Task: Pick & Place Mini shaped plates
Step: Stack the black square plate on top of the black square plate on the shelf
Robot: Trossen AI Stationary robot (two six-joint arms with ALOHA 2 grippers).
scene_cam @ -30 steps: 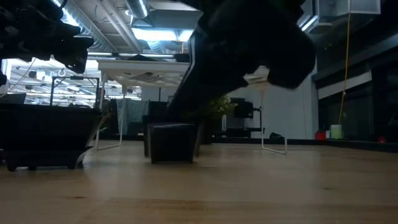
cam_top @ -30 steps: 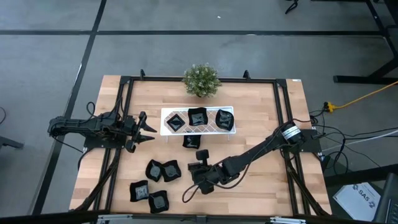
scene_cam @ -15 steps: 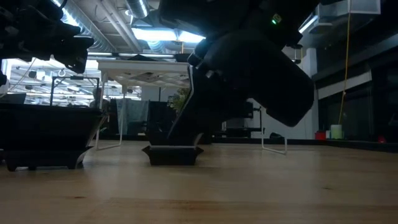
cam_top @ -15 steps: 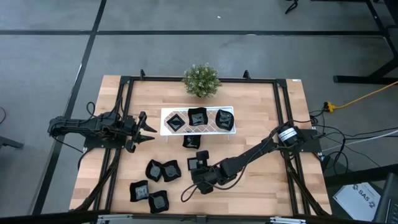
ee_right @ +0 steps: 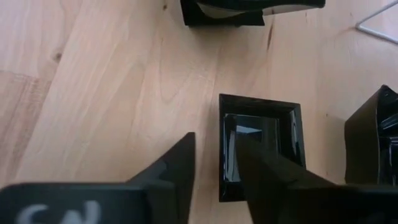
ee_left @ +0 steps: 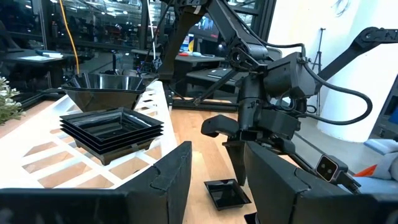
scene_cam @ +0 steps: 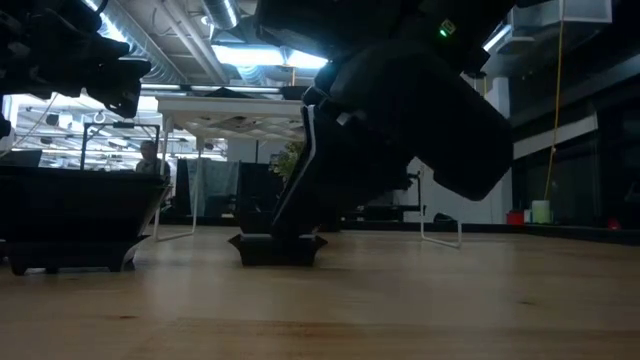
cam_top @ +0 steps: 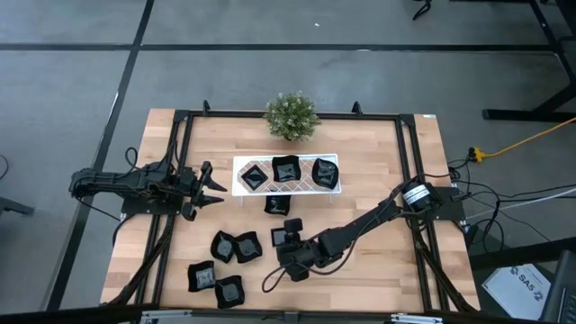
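A square black mini plate lies flat on the table near the middle, also seen in the high view and the low view. My right gripper is open over the plate's edge, slanting down. One finger is above the plate's inside and the other is outside its wall. Three piles of plates sit in the white tray, one mini plate lies just in front of it, and several lie at the near left. My left gripper is open and parked at the left, touching nothing. My right gripper straddles the plate's side wall, coming from above at a slant. The outer finger stands clear of the wall. I cannot tell whether the inner finger touches the plate's inside. The plate rests flat on the table.
A small potted plant stands behind the tray at the far edge. Black frame rails run along the table's sides. Bare wood lies at the near right.
The mini plate under my right gripper stood up on its edge a second ago. It now lies flat on the table, and my right gripper has stayed over it.
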